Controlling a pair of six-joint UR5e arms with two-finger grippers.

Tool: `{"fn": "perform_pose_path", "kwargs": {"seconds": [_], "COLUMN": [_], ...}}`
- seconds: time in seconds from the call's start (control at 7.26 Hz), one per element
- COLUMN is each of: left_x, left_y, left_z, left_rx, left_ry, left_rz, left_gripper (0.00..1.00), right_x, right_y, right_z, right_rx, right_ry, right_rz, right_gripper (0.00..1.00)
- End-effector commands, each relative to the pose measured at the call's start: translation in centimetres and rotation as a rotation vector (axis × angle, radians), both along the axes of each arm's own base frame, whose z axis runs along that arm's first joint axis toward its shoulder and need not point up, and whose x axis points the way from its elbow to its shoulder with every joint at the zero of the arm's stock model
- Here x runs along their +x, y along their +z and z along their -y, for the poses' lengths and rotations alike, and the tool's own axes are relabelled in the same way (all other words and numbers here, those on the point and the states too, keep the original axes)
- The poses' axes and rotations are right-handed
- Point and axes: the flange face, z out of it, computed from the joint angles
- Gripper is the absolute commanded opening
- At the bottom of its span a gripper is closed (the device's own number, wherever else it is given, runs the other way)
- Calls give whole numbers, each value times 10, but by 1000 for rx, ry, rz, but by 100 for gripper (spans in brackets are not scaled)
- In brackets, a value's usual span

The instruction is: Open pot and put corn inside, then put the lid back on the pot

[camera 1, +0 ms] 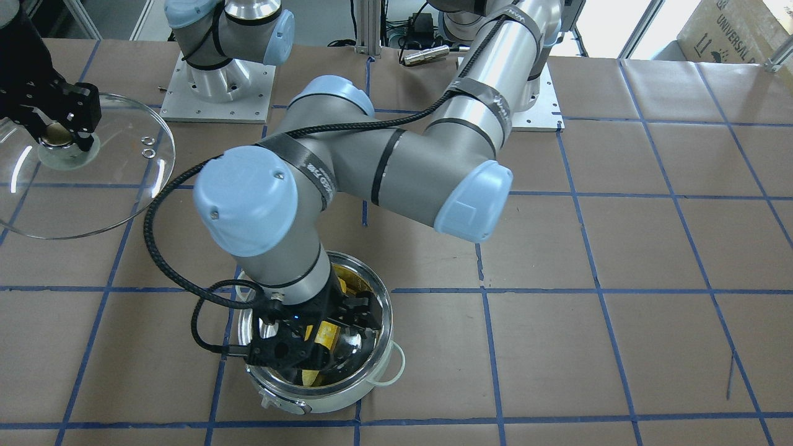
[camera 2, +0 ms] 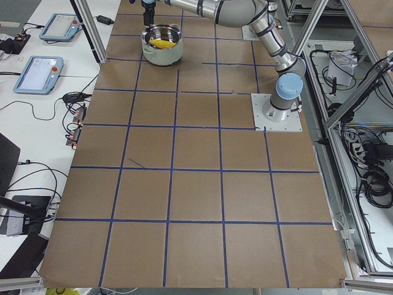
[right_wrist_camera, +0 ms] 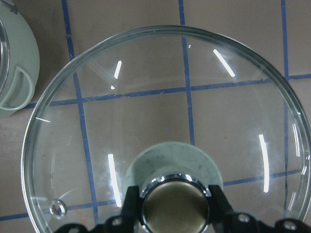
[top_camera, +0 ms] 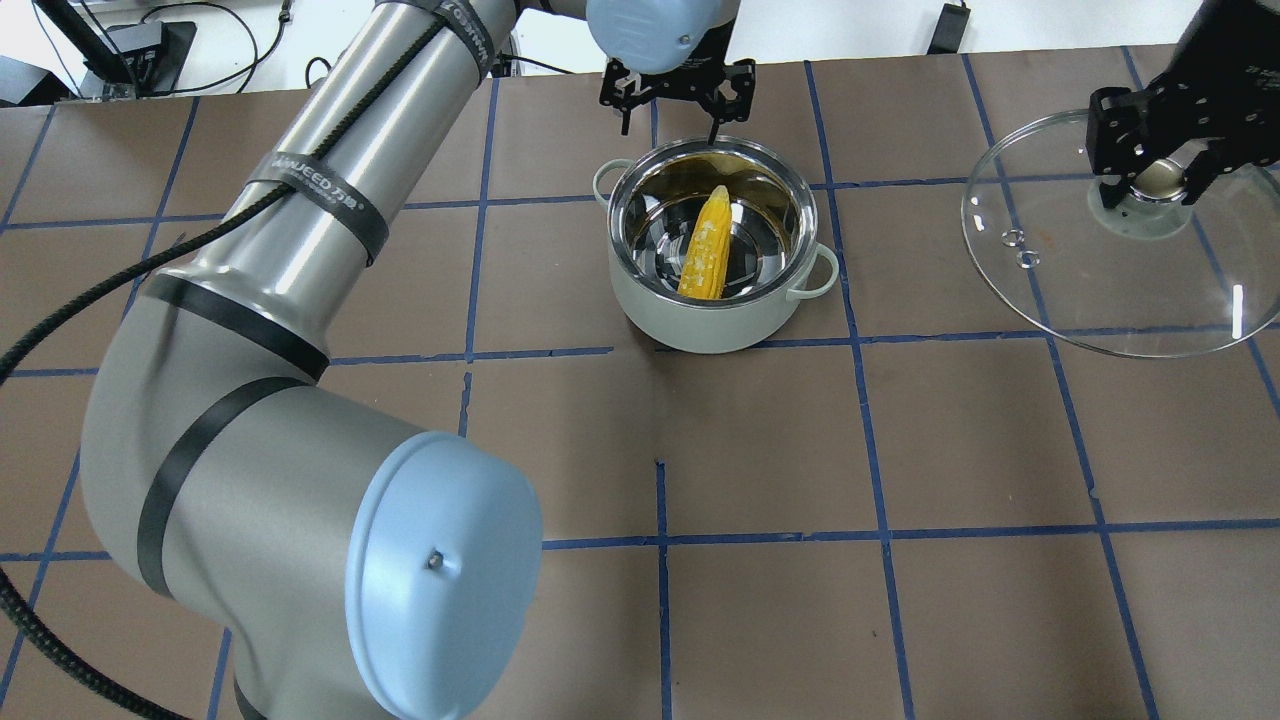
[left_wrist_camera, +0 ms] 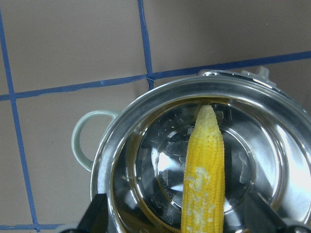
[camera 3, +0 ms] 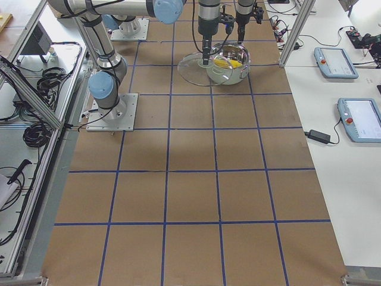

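The white-bodied steel pot (top_camera: 712, 320) stands open at the table's far middle, two looped handles (left_wrist_camera: 82, 141) showing. The yellow corn (top_camera: 705, 245) lies inside it, tip pointing away from the robot; it also shows in the left wrist view (left_wrist_camera: 204, 170). My left gripper (top_camera: 672, 95) is open and empty just above the pot's far rim, fingers (left_wrist_camera: 97, 216) wide apart on either side of the corn. My right gripper (top_camera: 1160, 180) is shut on the beige knob (right_wrist_camera: 175, 204) of the clear glass lid (top_camera: 1100, 290), held to the right of the pot, apart from it.
The left arm's elbow (camera 1: 248, 198) hangs over the table between base and pot. Two base plates (camera 1: 217, 93) sit at the robot's edge, with a metal cylinder (camera 1: 426, 54) between them. Teach pendants (camera 3: 363, 119) lie on the white side bench.
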Motion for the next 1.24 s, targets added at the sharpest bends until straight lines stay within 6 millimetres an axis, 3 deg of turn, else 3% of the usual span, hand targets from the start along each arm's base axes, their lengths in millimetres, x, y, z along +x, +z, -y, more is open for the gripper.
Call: {"fn": "perform_pose_path", "kwargs": {"seconds": [0.0, 0.28, 0.41, 0.55, 0.69, 0.83, 1.1], "left_x": [87, 156, 187, 223, 258, 292, 351], "left_y": [18, 36, 49, 59, 75, 77, 60], "left_z": [37, 53, 54, 51, 45, 36, 3], "left_rx": [-12, -8, 6, 47, 50, 74, 140], "left_ry": [69, 94, 76, 39, 48, 56, 94], "left_rz": [-4, -1, 7, 16, 16, 15, 5], "left_gripper": [100, 100, 98, 97, 96, 93, 91], "right_x": [4, 21, 44, 85, 123, 160, 229], "right_y": [5, 9, 2, 3, -9, -27, -83], "right_z": [-3, -12, -6, -9, -4, 7, 43], "right_rx": [-11, -7, -4, -11, -14, -18, -38], "right_ry": [5, -2, 14, 54, 50, 93, 172], "right_rz": [5, 76, 120, 121, 120, 119, 120], "right_gripper": [36, 33, 33, 33, 33, 33, 33]}}
